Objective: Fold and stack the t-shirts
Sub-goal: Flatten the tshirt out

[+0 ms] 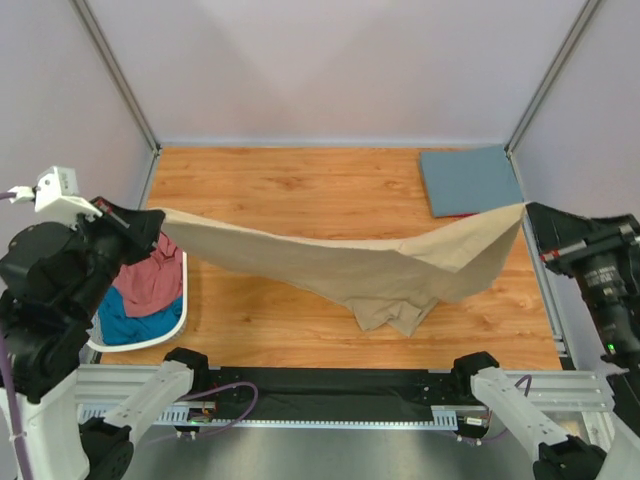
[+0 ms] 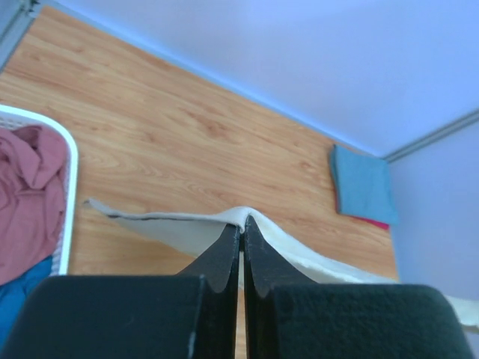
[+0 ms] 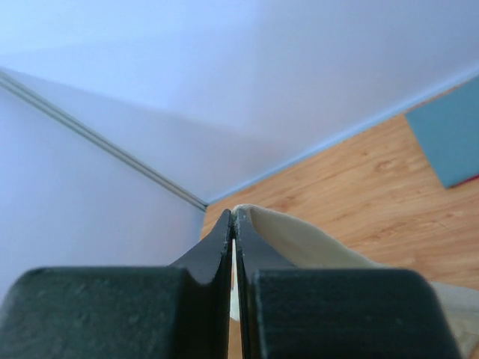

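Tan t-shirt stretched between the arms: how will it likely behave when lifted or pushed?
Probably very floppy: the tan t-shirt sags between the shut jaws pinching its two ends, its middle hanging in the air. Likely light, since thin edge pinches carry it. Pushed, it would probably wrinkle rather than slide flat.

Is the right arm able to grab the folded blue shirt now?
Probably not yet: the right gripper is shut on the tan shirt, and the folded blue shirt lies far below it.
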You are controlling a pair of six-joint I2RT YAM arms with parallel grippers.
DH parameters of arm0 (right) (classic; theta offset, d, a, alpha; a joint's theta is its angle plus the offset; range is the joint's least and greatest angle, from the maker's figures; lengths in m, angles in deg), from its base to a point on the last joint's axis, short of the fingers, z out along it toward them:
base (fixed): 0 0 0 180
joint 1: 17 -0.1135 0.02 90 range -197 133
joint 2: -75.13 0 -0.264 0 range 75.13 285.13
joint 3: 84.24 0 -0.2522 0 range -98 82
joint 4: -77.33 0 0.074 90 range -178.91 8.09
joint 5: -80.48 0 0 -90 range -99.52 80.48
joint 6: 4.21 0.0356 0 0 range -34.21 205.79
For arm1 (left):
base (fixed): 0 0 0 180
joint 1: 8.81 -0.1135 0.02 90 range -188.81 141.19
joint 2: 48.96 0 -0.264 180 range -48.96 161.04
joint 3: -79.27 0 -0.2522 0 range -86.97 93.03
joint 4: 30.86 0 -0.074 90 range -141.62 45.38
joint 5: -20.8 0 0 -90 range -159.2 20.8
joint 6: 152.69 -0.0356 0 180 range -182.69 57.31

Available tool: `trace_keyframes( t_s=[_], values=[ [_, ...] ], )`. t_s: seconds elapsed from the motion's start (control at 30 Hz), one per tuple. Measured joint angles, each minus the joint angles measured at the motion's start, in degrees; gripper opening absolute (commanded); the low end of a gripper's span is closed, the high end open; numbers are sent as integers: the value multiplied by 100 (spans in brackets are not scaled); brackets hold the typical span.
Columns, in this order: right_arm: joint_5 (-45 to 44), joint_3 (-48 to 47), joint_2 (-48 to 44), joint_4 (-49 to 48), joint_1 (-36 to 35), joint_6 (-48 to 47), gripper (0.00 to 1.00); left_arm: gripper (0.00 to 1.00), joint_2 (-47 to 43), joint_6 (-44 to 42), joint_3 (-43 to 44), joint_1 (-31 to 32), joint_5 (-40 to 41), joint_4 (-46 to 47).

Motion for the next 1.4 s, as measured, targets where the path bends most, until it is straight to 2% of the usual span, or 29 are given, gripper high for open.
trace_keyframes(
  t_s=[0.2, 0.43, 0.57, 0.7, 0.8, 0.97, 1.07, 1.13, 1.23, 1.4],
  values=[
    [367, -269, -586, -44, 2, 96, 0, 0, -343, 229, 446, 0, -750, -267],
    [356, -289, -328, -444, 2, 9, 0, 0, -214, 273, 337, 0, -957, -258],
    [306, -238, 542, -935, 0, -243, 0, 0, 299, 208, 4, 0, -601, -24],
    [227, -651, 1928, -1486, 2, -625, 0, 0, 1244, 17, 164, 0, -79, 273],
    [232, -994, 2791, -1919, 0, -892, 0, 0, 2063, -96, 673, -42, 210, 514],
    [221, -1572, 3751, -2752, 11, -1357, 0, 0, 3390, -160, 2275, -457, 219, 800],
    [216, -2920, 4503, -2896, 136, -1486, 0, 0, 3792, -160, 3088, -643, 109, 966],
    [236, -3661, 4819, -3018, 243, -1547, 0, 0, 3788, -162, 3244, -684, 44, 1091],
    [247, -3847, 4680, -3136, 341, -1631, 0, 0, 3523, -170, 3132, -697, -28, 1163],
    [315, -2612, 3364, -3147, 348, -1626, 0, 0, 2492, -153, 2208, -697, -149, 1128]
  ],
)
